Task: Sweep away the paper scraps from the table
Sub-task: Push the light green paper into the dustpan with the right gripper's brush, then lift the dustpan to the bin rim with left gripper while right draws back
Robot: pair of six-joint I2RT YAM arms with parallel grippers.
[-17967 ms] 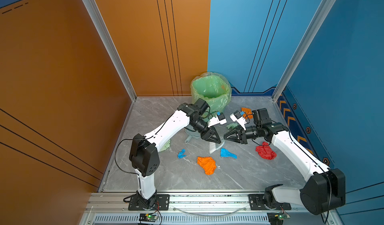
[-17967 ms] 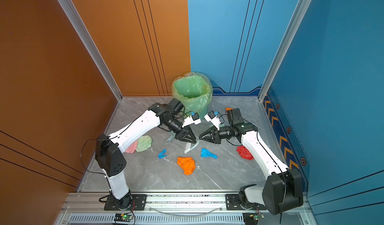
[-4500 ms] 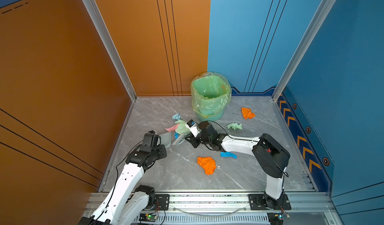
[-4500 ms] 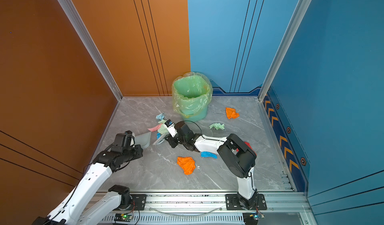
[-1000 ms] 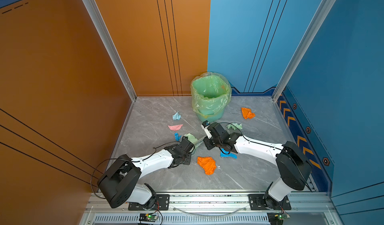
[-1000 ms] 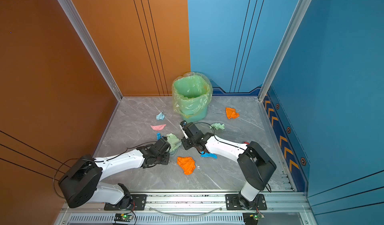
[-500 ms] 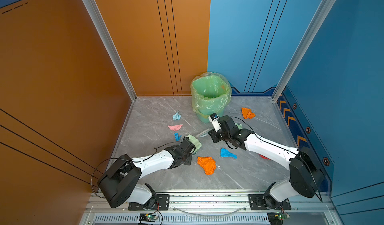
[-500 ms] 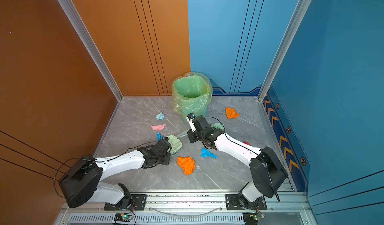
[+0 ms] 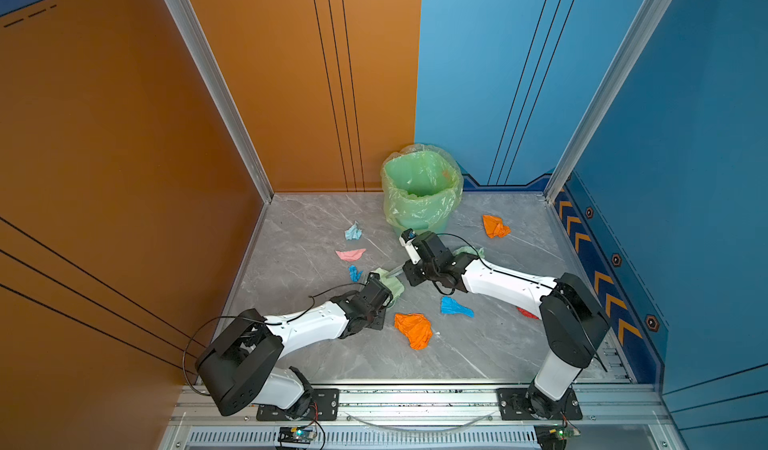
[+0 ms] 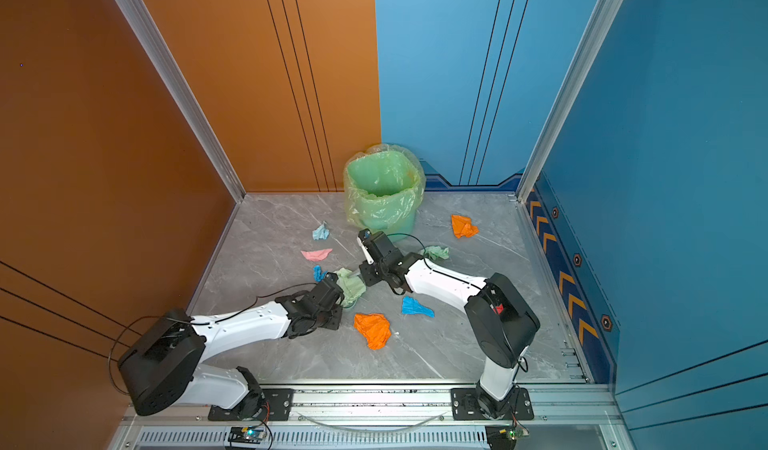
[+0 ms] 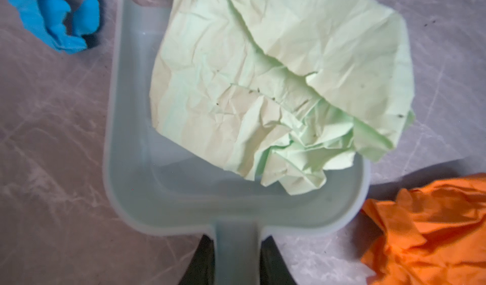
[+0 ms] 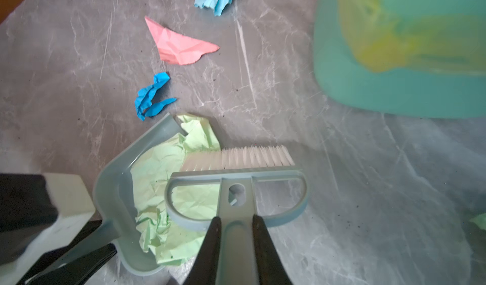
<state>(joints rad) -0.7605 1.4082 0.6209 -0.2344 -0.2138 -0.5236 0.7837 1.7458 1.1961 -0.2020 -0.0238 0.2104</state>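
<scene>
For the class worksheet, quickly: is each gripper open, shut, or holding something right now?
The left gripper is shut on the dustpan handle.
The right gripper is shut on the brush handle.

Top views: high stereo pair at the robot's side, angled down over the whole table (image 9: 478, 344); nearly identical.
Left wrist: close, looking down into the dustpan (image 11: 136, 152).
Right wrist: close, looking along the brush (image 12: 236, 175).
Shared by both wrist views: the dustpan and the pale green scrap (image 11: 263, 86) in it.
</scene>
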